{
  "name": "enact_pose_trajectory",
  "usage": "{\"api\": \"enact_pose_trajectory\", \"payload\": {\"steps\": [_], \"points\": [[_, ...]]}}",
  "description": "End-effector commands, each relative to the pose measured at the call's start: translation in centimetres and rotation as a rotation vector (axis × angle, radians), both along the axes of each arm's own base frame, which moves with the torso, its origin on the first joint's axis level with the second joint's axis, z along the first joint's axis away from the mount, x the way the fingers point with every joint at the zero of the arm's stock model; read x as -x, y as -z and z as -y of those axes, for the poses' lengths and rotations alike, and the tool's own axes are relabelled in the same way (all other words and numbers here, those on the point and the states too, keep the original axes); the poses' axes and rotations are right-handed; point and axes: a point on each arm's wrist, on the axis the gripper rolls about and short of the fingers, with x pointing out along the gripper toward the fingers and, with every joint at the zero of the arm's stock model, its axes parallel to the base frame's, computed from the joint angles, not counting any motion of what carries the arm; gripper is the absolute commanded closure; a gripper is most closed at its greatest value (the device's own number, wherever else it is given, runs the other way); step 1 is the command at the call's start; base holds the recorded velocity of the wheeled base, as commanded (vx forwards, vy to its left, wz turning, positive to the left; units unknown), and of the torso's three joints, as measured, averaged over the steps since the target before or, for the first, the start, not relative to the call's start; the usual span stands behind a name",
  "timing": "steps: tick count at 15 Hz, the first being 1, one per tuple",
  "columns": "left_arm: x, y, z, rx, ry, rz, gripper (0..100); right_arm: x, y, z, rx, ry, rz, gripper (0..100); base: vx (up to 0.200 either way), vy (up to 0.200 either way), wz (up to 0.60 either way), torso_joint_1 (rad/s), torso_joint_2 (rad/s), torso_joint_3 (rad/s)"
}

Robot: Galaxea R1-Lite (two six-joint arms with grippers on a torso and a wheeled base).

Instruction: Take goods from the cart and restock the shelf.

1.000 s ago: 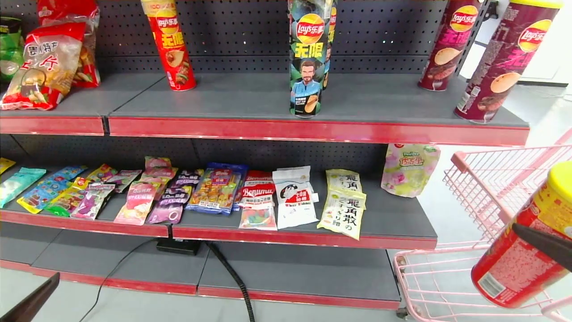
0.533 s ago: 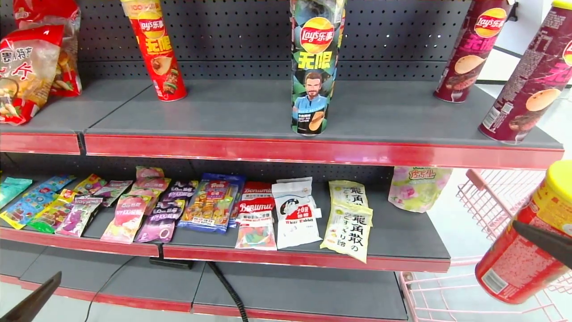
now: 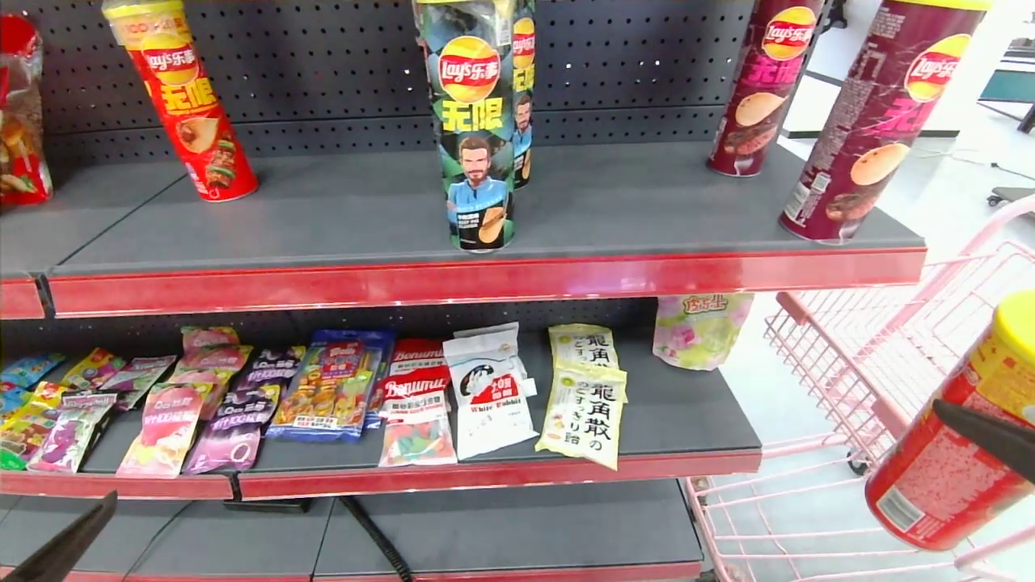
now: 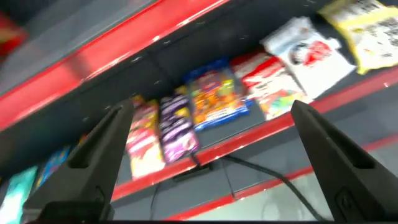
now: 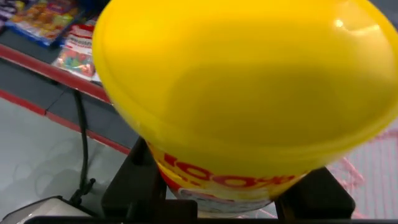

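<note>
And there's the right gripper point(image 5: 224, 202), jaws clamped on the chip can point(image 3: 946, 453), which has a red label, a yellow lid and a white patch near the base. It's tilted above the pink cart point(image 3: 817, 331), just off the right end of the shelf point(image 3: 485, 279). A matching red can point(image 3: 182, 105) stands upright on the upper level. The left gripper point(image 4: 211, 165), jaws wide apart, hangs low before the candy packets point(image 3: 331, 396).

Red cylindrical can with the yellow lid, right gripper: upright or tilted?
Tilted. In the head view the red cylindrical can leans, yellow lid toward the robot's right, base lower left, gripped by the right gripper.
</note>
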Motion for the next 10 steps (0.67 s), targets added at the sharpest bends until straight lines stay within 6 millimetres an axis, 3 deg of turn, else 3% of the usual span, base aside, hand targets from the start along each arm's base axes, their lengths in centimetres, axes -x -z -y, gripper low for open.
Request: {"api": "enact_pose_trajectory", "payload": {"steps": [1, 5, 10], "points": [[0.0, -0.01, 0.0, 0.0, -0.001, 0.001, 0, -0.13, 0.06, -0.01, 0.001, 0.001, -0.006, 100, 0.0, 0.0, 0.0, 0.0, 0.0, 0.0], [0.06, -0.01, -0.03, 0.002, -0.001, 0.002, 0, -0.13, 0.14, -0.01, 0.002, 0.001, -0.007, 100, 0.0, 0.0, 0.0, 0.0, 0.0, 0.0], [0.03, 0.0, -0.01, 0.002, -0.001, 0.001, 0, -0.09, 0.21, -0.01, 0.002, 0.0, -0.009, 100, 0.0, 0.2, 0.0, 0.005, 0.0, 0.003]]}}
